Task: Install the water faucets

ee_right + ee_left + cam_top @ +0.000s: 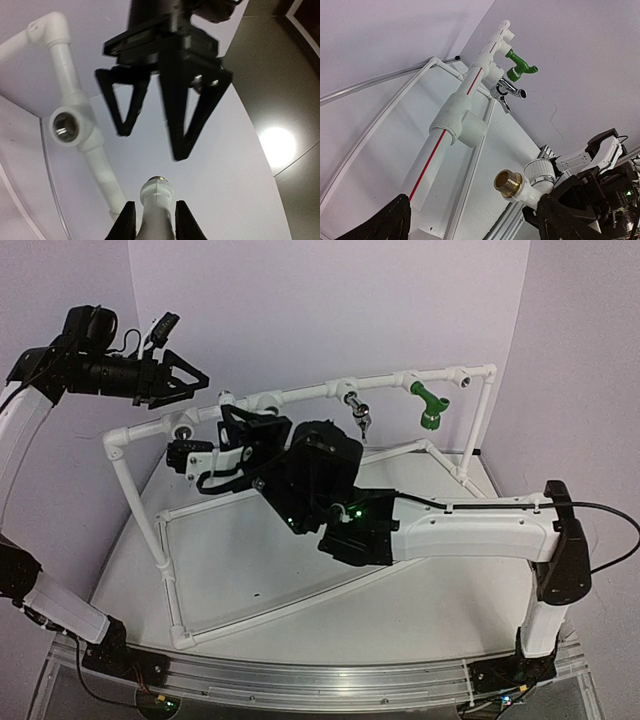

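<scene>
The white faucet (535,186) is showing smooth plastic with a shiny brass thread (506,181); at twelve o'clock, the green faucet (520,64) is looking glossy.

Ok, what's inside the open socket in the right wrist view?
Inside the socket a metal ring shows, and no faucet is screwed in. Past the ring it is dark, so the depth cannot be seen. The right gripper holds the white faucet apart from it.
</scene>
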Controlling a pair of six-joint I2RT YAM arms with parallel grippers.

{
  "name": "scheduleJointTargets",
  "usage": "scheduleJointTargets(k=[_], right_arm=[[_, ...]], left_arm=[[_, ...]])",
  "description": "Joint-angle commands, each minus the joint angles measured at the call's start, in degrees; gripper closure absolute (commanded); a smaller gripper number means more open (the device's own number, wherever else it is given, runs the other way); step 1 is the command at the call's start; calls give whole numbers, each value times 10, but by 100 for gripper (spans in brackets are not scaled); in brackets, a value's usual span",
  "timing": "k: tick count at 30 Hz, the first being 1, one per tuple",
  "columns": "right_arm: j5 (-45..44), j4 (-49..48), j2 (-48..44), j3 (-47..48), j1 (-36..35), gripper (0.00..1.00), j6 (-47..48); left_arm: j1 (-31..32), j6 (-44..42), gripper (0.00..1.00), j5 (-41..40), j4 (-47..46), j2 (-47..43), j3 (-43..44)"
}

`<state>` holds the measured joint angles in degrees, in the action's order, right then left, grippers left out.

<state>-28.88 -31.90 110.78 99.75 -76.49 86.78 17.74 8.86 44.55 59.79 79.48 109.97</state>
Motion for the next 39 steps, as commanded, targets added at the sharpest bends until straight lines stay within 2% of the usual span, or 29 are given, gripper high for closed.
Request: scheduleJointTargets(k=[1, 9, 16, 23, 27, 32, 39], right_arm=[[-27, -28, -95, -80, 4, 100, 3], [-74, -1, -182, -191, 4, 100, -11], [-71, 28, -206, -212, 4, 100, -37], [-60, 51, -204, -212, 4, 100, -64], [-51, 52, -185, -204, 5, 100, -64], [-41, 52, -162, -181, 6, 100, -68], [-36, 52, -159, -176, 9, 100, -71]], left_arm=[[3, -39, 13, -41, 39, 2, 43], [7, -71, 11, -77, 79, 26, 43], [9, -88, 12, -104, 69, 50, 54], [19, -112, 14, -90, 91, 71, 50], [24, -107, 13, -73, 82, 60, 28], [25, -108, 5, -62, 79, 41, 10], [27, -143, 0, -119, 42, -49, -74]])
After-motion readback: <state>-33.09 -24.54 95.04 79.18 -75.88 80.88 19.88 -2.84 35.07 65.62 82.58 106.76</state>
